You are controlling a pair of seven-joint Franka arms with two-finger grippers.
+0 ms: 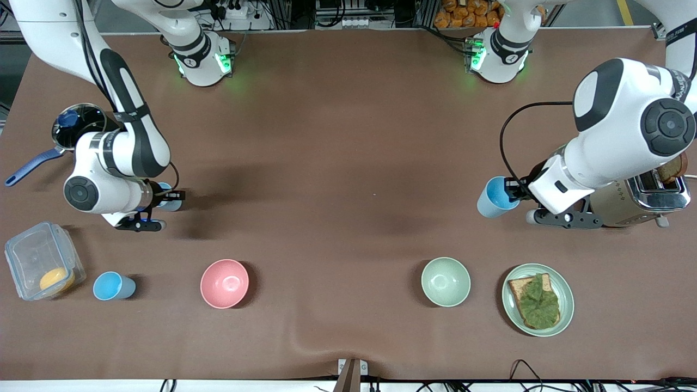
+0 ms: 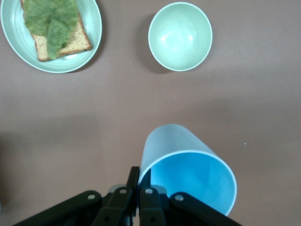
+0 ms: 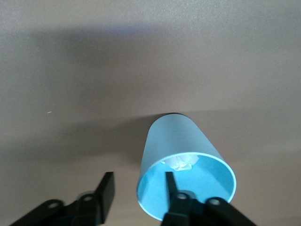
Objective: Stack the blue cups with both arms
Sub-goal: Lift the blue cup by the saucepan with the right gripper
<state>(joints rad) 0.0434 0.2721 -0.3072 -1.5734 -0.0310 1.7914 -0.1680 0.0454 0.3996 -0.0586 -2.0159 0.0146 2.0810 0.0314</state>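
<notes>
Nothing is stacked yet, by the look of it. The left gripper point(image 1: 514, 190) has its fingers pinched on the rim of a blue cup point(image 1: 494, 197) beside the toaster point(image 1: 637, 198). The right gripper point(image 1: 173, 197) stands apart around the wall of a second cup point(image 3: 181, 162), one finger inside. A third cup point(image 1: 111, 286) waits untouched beside the pink bowl point(image 1: 224, 283).

Bright even overhead light, soft shadows, sharp
</notes>
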